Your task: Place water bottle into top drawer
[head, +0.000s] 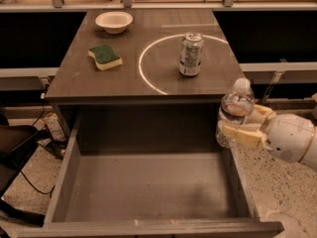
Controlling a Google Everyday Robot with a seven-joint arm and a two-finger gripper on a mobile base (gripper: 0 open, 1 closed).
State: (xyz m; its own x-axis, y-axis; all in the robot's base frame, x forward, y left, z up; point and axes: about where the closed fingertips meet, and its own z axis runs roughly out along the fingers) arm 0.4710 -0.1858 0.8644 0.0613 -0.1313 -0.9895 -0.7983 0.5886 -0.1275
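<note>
Setting: one grey table (84, 78) seen from above and in front, with a speckled floor (277, 192) at lower right.
Landmark: one silver-green drinks can (190, 54), upright on the tabletop, inside one painted white ring (141, 68).
Sponges: one, green on top and yellow below (105, 57), lying flat to the left of the can, outside the ring.
Bowls: one, white (114, 21), behind and to the left of the can, beyond the sponge.
Top drawer: one, grey (148, 187), pulled fully out in front of and below the can; its flat bottom is bare.
Water bottle: one, clear with a white cap (237, 105), upright, in front of and to the right of the can, off the tabletop and in the air over the drawer's right wall.
Gripper: one (234, 125), at the bottle's lower half, in front of and to the right of the can.
Fingers: two, cream-coloured (242, 135), clenched around the bottle's body from both sides.
Arm: one, white and rounded (292, 143), reaching in from the right edge, further right of the can than the bottle.
</note>
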